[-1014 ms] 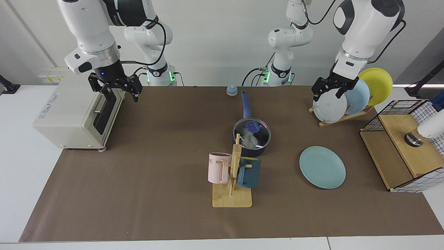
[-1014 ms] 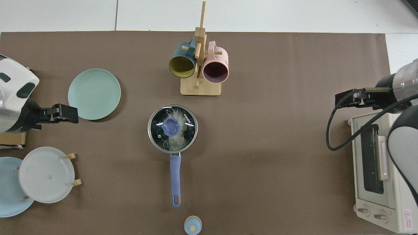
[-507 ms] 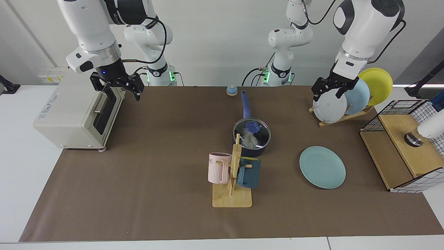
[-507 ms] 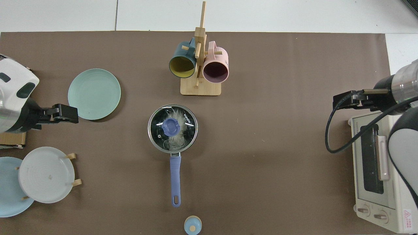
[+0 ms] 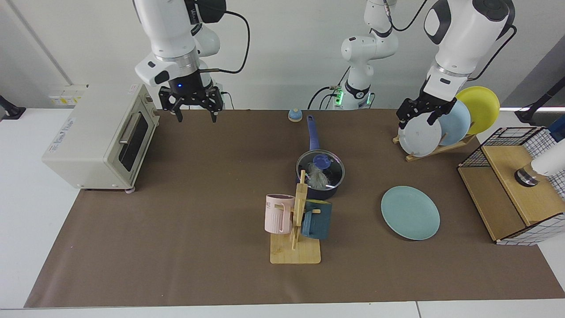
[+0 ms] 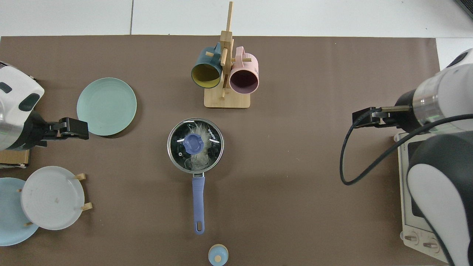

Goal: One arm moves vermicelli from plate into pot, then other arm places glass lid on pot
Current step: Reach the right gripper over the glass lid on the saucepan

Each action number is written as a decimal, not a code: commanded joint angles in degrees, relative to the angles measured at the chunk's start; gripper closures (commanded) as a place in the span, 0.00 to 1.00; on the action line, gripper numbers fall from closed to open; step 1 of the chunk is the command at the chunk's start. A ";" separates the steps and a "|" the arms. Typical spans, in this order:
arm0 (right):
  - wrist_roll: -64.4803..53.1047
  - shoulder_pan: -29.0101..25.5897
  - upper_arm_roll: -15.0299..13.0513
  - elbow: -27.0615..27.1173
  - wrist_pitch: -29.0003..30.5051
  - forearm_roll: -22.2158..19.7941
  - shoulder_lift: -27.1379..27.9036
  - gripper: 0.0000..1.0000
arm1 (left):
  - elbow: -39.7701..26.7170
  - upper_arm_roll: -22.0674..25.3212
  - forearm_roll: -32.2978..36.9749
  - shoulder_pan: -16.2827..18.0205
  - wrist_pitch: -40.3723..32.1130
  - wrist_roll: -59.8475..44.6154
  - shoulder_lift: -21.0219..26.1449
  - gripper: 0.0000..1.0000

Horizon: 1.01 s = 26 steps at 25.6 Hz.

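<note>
The dark navy pot (image 5: 325, 191) stands mid-table, its blue handle pointing to the back edge. The glass lid (image 5: 332, 170) with its blue knob sits on the pot (image 6: 173, 155). Whitish vermicelli (image 5: 316, 177) shows through the lid (image 6: 212, 136), and the vermicelli (image 6: 201, 159) lies inside the pot. The teal plate (image 5: 410, 213) is bare, as the top view of the plate (image 6: 106, 106) confirms. My right gripper (image 5: 197, 118) hangs open and holds nothing at the back edge beside the toaster oven; the top view shows the right gripper (image 6: 364, 117) too. My left gripper (image 5: 418, 118) waits open before the plate rack, and the left gripper (image 6: 74, 129) is near the teal plate.
A toaster oven (image 5: 95, 137) stands at one end. A wooden mug rack (image 5: 295, 247) with a pink mug (image 5: 278, 214) and a dark teal mug (image 5: 317, 220) stands just in front of the pot. A plate rack (image 5: 437, 148), a wire basket (image 5: 514, 185) and a small blue knob (image 5: 295, 115) are nearby.
My right arm swung away from the front of the toaster oven toward the middle of the table's back edge, its gripper still open. The left arm, pot, lid and plate did not move.
</note>
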 commanded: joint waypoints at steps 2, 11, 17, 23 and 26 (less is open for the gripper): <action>9.04 6.93 -0.14 -0.52 1.63 0.05 1.60 0.01 | -0.06 0.27 -0.33 0.05 -0.35 0.33 -0.65 0.00; 24.25 17.39 -0.58 10.28 2.52 -0.65 12.66 0.01 | -0.06 0.27 -0.33 0.05 -0.35 0.33 -0.65 0.00; 26.99 21.08 -0.84 16.70 3.39 -1.00 19.17 0.01 | -0.06 0.27 -0.33 0.05 -0.35 0.33 -0.65 0.00; 30.85 26.00 -0.93 21.10 7.17 -4.26 26.55 0.01 | -0.06 0.27 -0.33 0.05 -0.35 0.33 -0.65 0.00; 31.74 28.38 -1.29 21.28 10.50 -5.39 29.02 0.01 | -0.06 0.27 -0.33 0.05 -0.35 0.33 -0.65 0.00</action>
